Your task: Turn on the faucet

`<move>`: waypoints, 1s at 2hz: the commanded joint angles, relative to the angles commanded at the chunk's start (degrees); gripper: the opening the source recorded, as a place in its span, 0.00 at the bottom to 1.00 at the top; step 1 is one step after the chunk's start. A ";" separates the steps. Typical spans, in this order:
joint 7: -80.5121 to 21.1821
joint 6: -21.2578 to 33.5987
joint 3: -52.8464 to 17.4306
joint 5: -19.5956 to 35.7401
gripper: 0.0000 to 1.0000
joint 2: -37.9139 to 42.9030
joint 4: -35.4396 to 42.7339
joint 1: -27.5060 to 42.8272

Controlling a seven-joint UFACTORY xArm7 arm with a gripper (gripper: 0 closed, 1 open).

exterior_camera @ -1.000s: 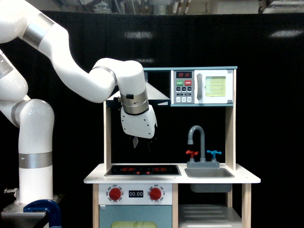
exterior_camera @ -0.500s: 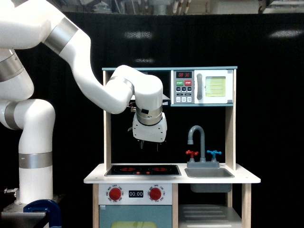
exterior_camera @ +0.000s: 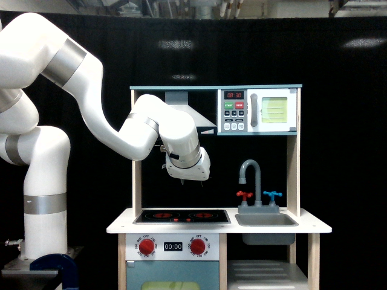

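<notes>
Exterior view: the white xArm7 arm (exterior_camera: 91, 90) reaches from its base on the view's left into the toy kitchen (exterior_camera: 217, 181), under the hood (exterior_camera: 181, 112). Compared with half a second ago, the wrist has tipped over further, its housing now leaning toward the view's right instead of hanging nearly straight down, and the elbow sits lower. The claw (exterior_camera: 192, 181) hangs above the stovetop (exterior_camera: 181, 215), touching nothing; its fingers are mostly hidden behind the housing, so whether they are spread or pressed together cannot be told.

The microwave (exterior_camera: 259, 110) sits on the upper shelf at the view's right. Below it, the sink (exterior_camera: 266, 221) is set into the tabletop (exterior_camera: 221, 228). The faucet (exterior_camera: 253, 181) stands upright at the back of the sink, well apart from the claw; its long axis is vertical, and the hooked spout curves toward the view's left, mouth pointing down. The red handle (exterior_camera: 244, 196) and blue handle (exterior_camera: 272, 195) flank its stem.
</notes>
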 joint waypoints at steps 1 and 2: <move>-4.01 5.05 -8.21 -1.46 1.00 -6.91 4.71 7.12; -5.50 11.18 -16.05 -6.27 1.00 -12.60 11.18 15.71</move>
